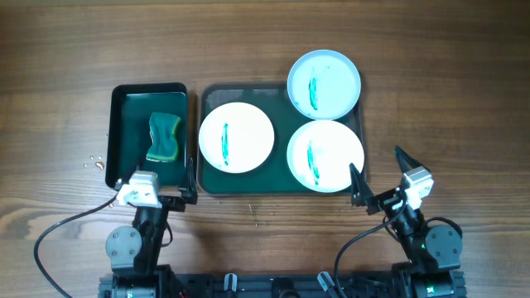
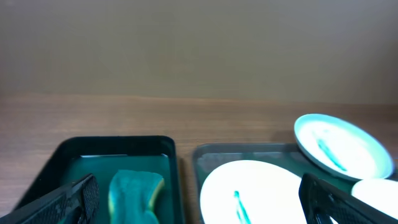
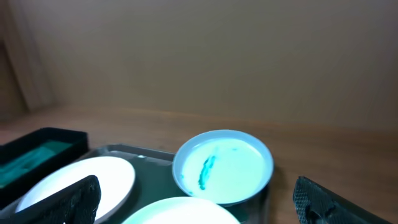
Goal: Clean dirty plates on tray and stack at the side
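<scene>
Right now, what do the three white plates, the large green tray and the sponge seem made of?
Round white plates: smooth, slightly glossy, thin raised rim; ceramic or melamine, cannot tell.
Large dark green rectangular tray: likely moulded plastic, rounded corners, dull sheen.
Teal-green wavy sponge: soft foam, matte, yellowish layer.

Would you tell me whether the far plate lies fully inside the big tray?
Partly out: the far plate overhangs the tray at its far right corner, past its rim.

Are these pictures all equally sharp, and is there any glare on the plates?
Overhead: sharp and evenly lit, the table grain crisp, no glare on the plates. Left wrist: soft, the sponge and near fingers blurred. Right wrist: also soft, the far plate tinted bluish.
</scene>
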### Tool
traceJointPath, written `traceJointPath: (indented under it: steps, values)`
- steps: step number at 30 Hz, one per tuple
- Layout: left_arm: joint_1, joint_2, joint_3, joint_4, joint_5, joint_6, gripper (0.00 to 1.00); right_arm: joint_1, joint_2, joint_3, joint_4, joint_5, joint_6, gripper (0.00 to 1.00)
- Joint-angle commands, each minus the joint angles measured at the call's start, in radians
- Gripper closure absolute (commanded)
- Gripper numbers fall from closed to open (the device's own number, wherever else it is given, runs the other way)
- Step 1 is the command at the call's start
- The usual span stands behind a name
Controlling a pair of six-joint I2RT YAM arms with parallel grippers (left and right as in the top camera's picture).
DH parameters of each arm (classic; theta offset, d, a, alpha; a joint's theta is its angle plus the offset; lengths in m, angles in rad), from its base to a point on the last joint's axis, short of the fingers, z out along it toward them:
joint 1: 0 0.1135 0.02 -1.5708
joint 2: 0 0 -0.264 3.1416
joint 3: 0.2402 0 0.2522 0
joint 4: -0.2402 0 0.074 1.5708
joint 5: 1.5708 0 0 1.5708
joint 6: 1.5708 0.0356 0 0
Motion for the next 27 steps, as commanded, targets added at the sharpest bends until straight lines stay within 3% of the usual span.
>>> traceJointPath:
  steps: [1,10,27]
  values:
    - [-0.005,-0.007,0.019,-0.013,0.033,-0.115,0.00,0.005,0.012,0.025,0.000,-0.085,0.043,0.00]
    - [-0.006,0.090,0.220,-0.181,0.195,-0.123,0.00,0.005,0.177,0.216,-0.092,-0.161,0.043,0.00]
    - [-0.006,0.788,0.962,-0.764,0.216,-0.115,0.00,0.005,0.854,0.896,-0.716,-0.178,0.031,0.00]
